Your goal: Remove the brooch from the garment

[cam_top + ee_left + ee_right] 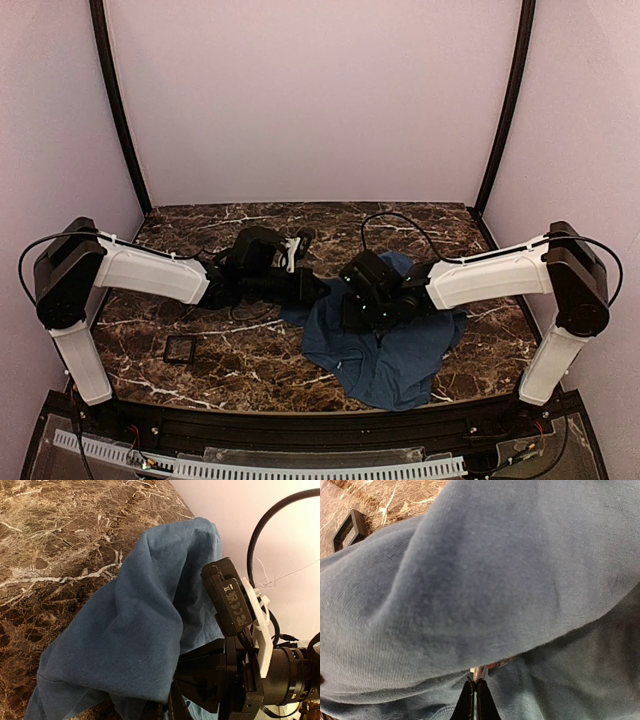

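I'm reading this as the extraction step: the brooch is pinched but not yet free of the cloth. The left arm is stretching low across the table (190, 225) toward the middle. Its end effector (312, 288) is sitting at the left edge of the blue garment (395, 350), and I cannot tell whether its fingers are apart or together. The garment is lying bunched right of centre, with a fold rising over the right end effector (475, 687). That arm is reaching in from the right with its wrist tipped down. Its fingers are pressed together on the tiny pale brooch (479, 670), which is tucked under the fold. I'm judging that the next move calls for a slow, straight pull away from the fabric, with the left side bracing the cloth so it doesn't follow.
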{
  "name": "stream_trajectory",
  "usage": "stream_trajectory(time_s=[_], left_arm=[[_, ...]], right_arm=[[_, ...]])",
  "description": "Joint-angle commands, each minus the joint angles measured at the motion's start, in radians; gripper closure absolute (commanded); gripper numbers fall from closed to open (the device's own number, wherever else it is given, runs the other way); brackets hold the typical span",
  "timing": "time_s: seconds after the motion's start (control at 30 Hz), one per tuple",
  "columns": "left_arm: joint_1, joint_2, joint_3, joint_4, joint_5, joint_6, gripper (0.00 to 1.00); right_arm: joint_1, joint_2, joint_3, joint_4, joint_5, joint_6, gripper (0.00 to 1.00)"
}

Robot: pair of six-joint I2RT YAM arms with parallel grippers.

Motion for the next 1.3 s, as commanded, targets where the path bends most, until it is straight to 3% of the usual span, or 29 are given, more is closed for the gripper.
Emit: stream_trajectory(time_s=[0.0, 0.27, 0.4, 0.6, 0.73, 0.87, 1.13, 1.27], left_arm=[[0.003, -0.033, 0.016, -0.010, -0.014, 0.012, 0.99], [0.010, -0.031, 0.024, -0.078, -0.065, 0.019, 0.95], [0.018, -0.047, 0.015, -0.097, -0.077, 0.032, 0.74], [0.020, -0.106, -0.001, -0.118, -0.067, 0.121, 0.27], [0.019, -0.180, -0.043, -0.145, -0.078, 0.217, 0.12], [0.016, -0.246, -0.082, -0.154, 0.005, 0.319, 0.09], [0.005, -0.290, -0.094, -0.182, 0.209, 0.439, 0.10], [-0.002, -0.265, -0.079, -0.198, 0.298, 0.447, 0.16]], right_arm=[[0.007, -0.040, 0.002, -0.012, 0.020, -0.007, 1.00], [0.007, -0.134, -0.062, 0.026, -0.001, -0.118, 1.00], [-0.004, -0.175, -0.104, 0.068, -0.060, -0.240, 1.00], [-0.063, -0.263, -0.207, 0.223, -0.264, -0.373, 1.00], [-0.128, -0.334, -0.272, 0.346, -0.463, -0.440, 1.00], [-0.185, -0.381, -0.314, 0.404, -0.669, -0.499, 1.00], [-0.220, -0.393, -0.268, 0.325, -0.891, -0.591, 1.00], [-0.220, -0.384, -0.231, 0.284, -0.990, -0.619, 1.00]])
